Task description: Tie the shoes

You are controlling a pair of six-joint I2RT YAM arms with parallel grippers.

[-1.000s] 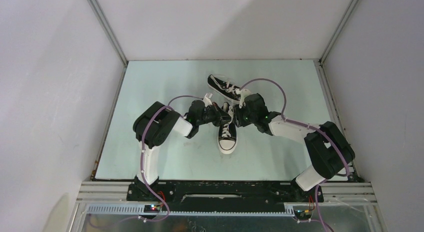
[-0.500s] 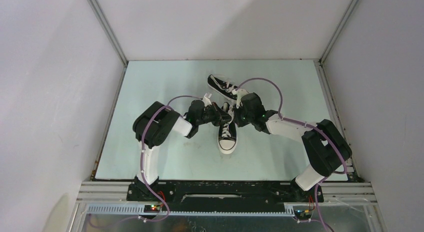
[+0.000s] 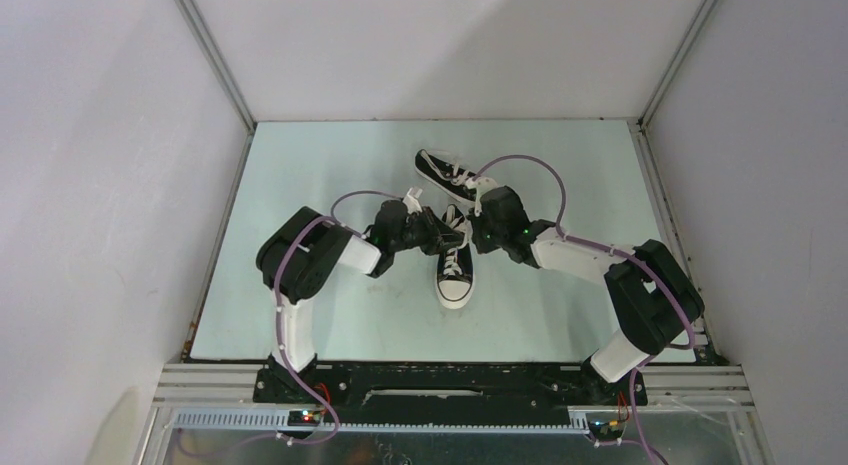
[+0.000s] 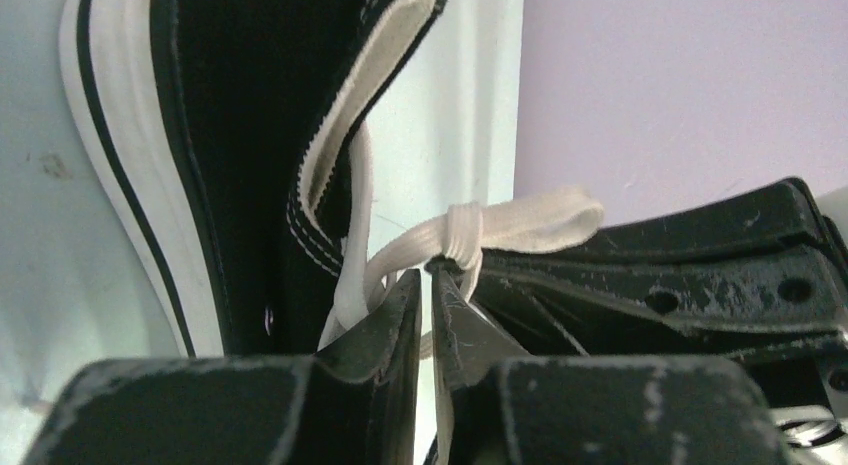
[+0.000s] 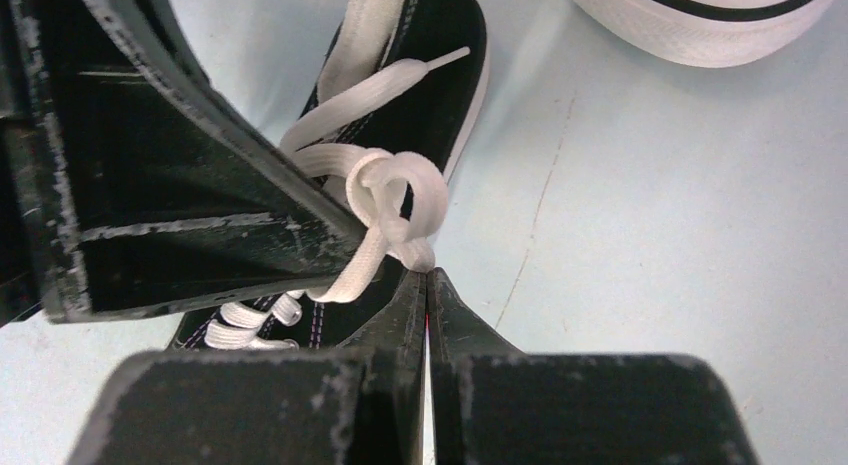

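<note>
Two black sneakers with white soles lie on the pale table. The near shoe points its toe cap toward me; the far shoe lies angled behind it. Both grippers meet over the near shoe's laces. My left gripper is just opening, with a white lace loop at its tips, beside the shoe's heel collar. My right gripper is shut on the lace just below a loose knot, with its tips at the shoe's side edge. The left gripper's finger crosses the right wrist view.
The far shoe's white toe cap shows at the top of the right wrist view. Enclosure walls stand on the left, right and back of the table. The right gripper's body fills the right of the left wrist view.
The right wrist has shifted slightly left toward the shoe. The left arm's elbow has moved a little left and down. The right gripper has shut and the left has begun to open at the near shoe's laces.
</note>
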